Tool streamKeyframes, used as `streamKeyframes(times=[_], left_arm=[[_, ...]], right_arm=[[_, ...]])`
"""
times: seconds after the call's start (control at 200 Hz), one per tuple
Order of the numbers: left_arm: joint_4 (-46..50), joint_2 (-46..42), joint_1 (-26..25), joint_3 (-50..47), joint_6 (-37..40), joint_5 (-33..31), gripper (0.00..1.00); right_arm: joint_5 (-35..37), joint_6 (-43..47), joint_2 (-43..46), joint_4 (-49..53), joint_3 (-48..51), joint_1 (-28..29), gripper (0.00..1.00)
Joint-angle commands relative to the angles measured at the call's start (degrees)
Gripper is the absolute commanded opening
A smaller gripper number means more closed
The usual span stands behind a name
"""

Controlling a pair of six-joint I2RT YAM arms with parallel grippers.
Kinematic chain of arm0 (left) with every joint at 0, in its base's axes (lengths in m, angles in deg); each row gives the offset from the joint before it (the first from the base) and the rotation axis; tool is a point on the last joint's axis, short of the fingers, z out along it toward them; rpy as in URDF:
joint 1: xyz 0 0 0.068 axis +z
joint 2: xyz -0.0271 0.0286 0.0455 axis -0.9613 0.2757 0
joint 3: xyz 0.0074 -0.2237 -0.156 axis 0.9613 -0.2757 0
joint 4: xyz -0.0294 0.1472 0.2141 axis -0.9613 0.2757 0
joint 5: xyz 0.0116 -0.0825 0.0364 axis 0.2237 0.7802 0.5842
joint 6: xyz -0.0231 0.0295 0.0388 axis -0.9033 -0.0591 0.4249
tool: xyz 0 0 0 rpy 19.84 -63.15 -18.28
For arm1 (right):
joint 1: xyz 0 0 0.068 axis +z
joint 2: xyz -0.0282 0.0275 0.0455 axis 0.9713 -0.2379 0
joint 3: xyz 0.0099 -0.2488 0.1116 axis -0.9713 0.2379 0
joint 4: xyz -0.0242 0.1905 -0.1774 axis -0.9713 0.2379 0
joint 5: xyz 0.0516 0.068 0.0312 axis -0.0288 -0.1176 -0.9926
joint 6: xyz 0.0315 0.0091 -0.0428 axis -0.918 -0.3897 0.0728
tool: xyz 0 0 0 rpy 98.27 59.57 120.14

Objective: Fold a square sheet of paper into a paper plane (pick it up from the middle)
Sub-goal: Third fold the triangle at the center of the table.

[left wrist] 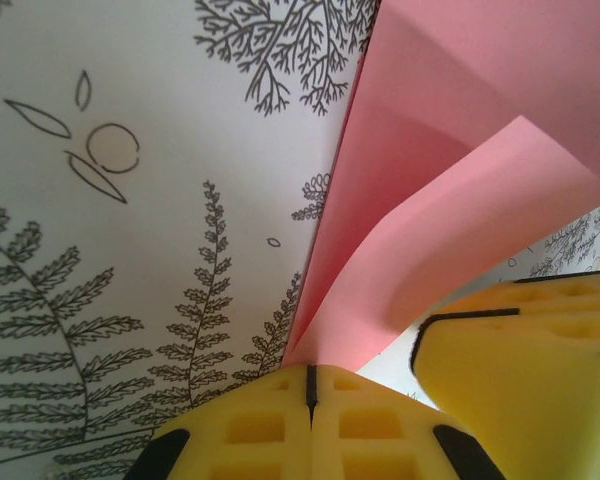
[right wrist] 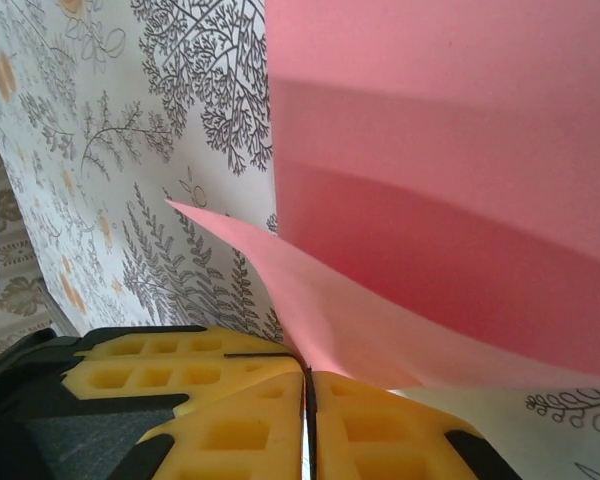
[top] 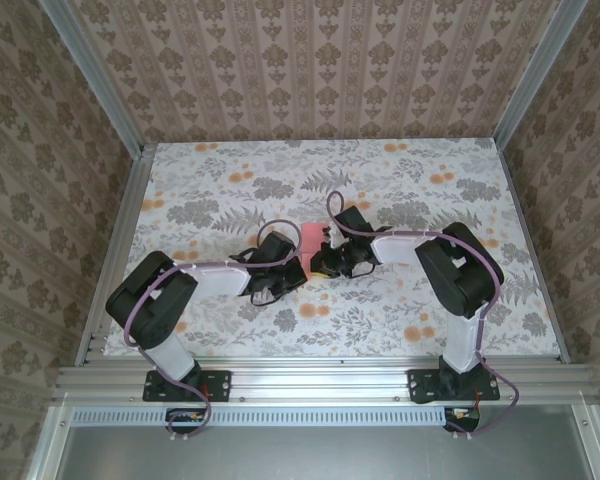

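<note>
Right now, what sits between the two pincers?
The square sheet of paper: in the left wrist view its curled pink flap rises between the left pincer and the right pincer, the left one shut, the right one slightly open.

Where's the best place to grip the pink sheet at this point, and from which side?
I'd grip the square sheet of paper by its lifted flap, coming in low from the near side: that flap curls up off the table, leaving room for a finger each side.

From above you get just a small pink patch of the sheet of paper [top: 311,236]; the left arm [top: 220,276] and right arm [top: 405,245] cover the rest. At both wrists it runs off the top and right picture edges.
</note>
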Motion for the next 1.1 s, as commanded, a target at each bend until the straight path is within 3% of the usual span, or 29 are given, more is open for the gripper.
streamKeyframes(times=[0.0,0.44,0.805,1.095], left_arm=[[8.7,3.5,-0.5,-0.6,-0.9,-2.4,0.0],[18.3,4.8,-0.4,2.1,4.1,-1.6,0.0],[19.6,5.1,-0.5,1.9,5.0,-1.6,0.0],[20.3,4.7,-0.5,3.2,5.3,-2.3,0.0]], right_arm=[[0.6,1.7,-2.5,1.0,-1.5,-0.2,0.11],[7.4,5.9,-6.6,8.0,-7.7,-5.1,0.1],[9.4,8.5,-9.4,9.0,-12.3,-11.2,0.11],[6.5,11.8,1.1,9.2,-10.9,-10.4,0.12]])
